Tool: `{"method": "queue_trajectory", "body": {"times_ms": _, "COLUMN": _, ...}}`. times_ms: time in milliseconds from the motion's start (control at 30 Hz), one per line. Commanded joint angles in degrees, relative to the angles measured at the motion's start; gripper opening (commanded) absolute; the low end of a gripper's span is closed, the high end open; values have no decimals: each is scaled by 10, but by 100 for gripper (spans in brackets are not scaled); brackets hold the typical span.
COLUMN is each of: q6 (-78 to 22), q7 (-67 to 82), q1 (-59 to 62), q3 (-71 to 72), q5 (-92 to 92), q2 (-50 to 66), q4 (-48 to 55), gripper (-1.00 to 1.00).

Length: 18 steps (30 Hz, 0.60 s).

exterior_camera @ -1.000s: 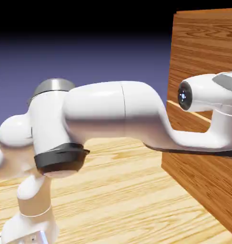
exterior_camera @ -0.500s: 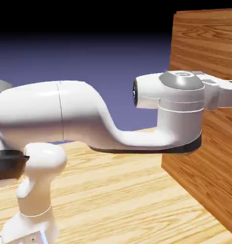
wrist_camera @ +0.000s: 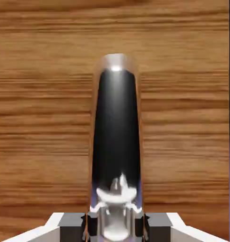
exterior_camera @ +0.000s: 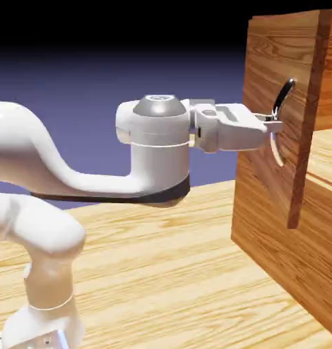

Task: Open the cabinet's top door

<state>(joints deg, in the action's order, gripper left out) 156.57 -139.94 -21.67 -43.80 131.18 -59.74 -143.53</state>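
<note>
The gripper [exterior_camera: 272,125] is clamped narrow on the handle [exterior_camera: 284,95] of the top door [exterior_camera: 274,129], the curved dark metal bar sitting between its two grey fingertips [wrist_camera: 72,226]. In the exterior view the cabinet [exterior_camera: 284,272] fills the 3 o'clock side of the picture, and the top door stands swung out from it, its thick edge showing as a dark strip running from 1 o'clock down toward 4 o'clock. The white arm [exterior_camera: 158,146] reaches level toward it from 9 o'clock. The hand view shows the handle rising toward 12 o'clock against the door's wood grain, with a thin slice of blue backdrop at 3 o'clock.

The door appears partly open, so the pull seems underway. The main risk is slipping: the handle is smooth, rounded metal, though the fingers hold it near its middle. If the hand pulled straight rather than following the door's swing, the bar could slide out of the grip, leaving the door only partly open.
</note>
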Motion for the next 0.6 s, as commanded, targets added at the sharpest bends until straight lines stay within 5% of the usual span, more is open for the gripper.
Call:
{"method": "queue_trajectory", "body": {"times_ms": 0, "q6": -11, "q7": 4, "q1": 21, "q3": 20, "q5": -15, "q2": -9, "q4": -18, "gripper": -100}}
{"method": "queue_trajectory", "body": {"times_ms": 567, "q6": -214, "q7": 137, "q1": 206, "q3": 370, "q5": -406, "q2": -233, "q4": -232, "gripper": -100}}
